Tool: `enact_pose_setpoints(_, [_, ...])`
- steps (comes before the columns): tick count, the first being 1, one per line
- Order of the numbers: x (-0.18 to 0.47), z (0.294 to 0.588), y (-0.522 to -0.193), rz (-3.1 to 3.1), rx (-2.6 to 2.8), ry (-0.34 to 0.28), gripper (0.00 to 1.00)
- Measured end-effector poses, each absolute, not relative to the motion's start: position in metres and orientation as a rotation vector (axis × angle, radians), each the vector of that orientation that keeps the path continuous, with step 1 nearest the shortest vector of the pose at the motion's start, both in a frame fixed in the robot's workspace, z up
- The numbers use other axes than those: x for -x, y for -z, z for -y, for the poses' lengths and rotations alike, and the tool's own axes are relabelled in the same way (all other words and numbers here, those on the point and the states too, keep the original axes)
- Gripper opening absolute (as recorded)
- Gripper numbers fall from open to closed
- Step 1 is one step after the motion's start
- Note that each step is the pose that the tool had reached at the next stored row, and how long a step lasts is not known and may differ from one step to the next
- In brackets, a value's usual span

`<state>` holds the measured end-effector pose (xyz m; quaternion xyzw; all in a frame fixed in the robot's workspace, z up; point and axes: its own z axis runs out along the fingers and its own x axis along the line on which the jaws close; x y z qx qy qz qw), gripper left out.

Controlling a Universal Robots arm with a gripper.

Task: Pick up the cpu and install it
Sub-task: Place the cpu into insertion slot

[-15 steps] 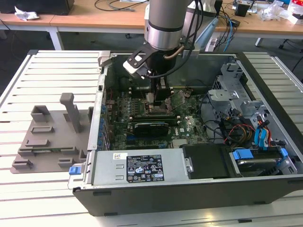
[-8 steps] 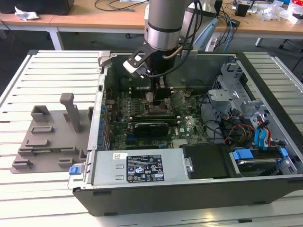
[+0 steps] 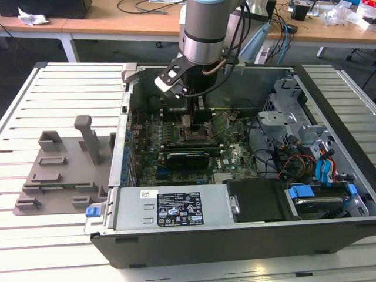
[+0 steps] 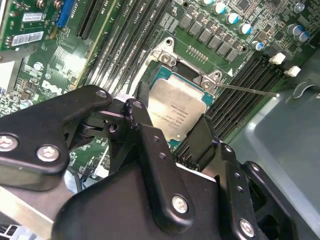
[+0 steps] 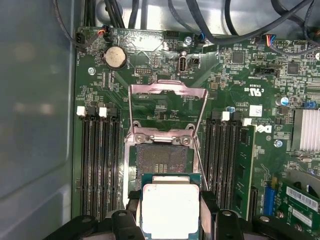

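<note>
Within the claw (image 5: 170,201), silvery square cpu (image 5: 170,214).

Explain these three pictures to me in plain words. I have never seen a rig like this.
A robot arm reaches down into an open computer case that lies on a slatted white table; a gray plastic tray sits at the exterior view's left. That picture comes from a camera off the arm. The two wrist views come from cameras riding on the arm, looking at the green motherboard. The gripper is shut on the cpu, a silvery square chip, holding it at the open socket.
</note>
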<state>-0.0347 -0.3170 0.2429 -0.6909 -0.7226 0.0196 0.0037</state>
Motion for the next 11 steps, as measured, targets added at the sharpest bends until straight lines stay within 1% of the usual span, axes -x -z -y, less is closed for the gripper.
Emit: enact_pose_setpoints(11, [0.035, 0.317, -0.229, 2.265, 2.165, -0.061, 0.55])
